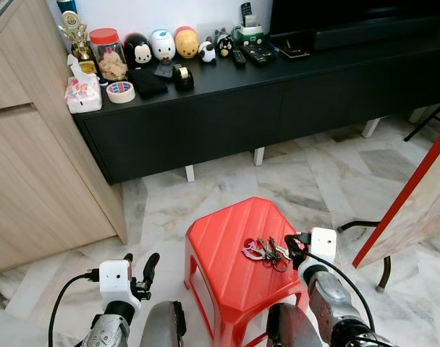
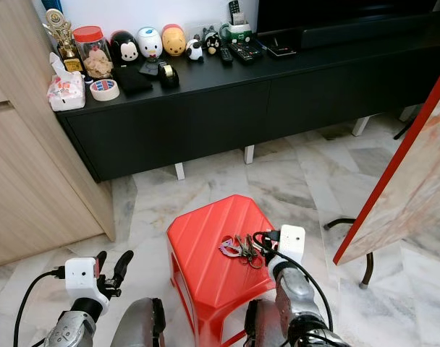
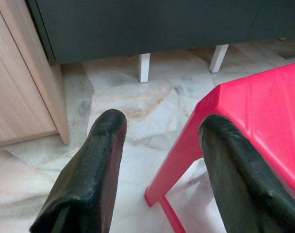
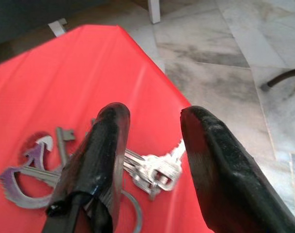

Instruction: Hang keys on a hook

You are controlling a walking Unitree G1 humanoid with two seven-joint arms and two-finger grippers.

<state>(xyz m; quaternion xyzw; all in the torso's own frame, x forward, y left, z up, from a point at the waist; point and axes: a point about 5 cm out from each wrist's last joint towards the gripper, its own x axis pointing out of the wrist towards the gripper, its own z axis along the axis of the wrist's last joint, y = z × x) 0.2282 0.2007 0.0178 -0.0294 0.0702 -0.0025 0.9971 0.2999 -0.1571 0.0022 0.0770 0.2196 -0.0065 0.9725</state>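
A glossy red plastic stool with a ribbed square top stands on the pale veined marble floor. On its top, directly under the spread fingers of the right gripper, lies a bunch of silver metal keys with a purple crescent-shaped fob.

Keys partly behind pincer finger

A home living room: a long black TV console along the far wall carries cartoon figurines, remote controls and a trophy; marble floor, wooden cabinet left.
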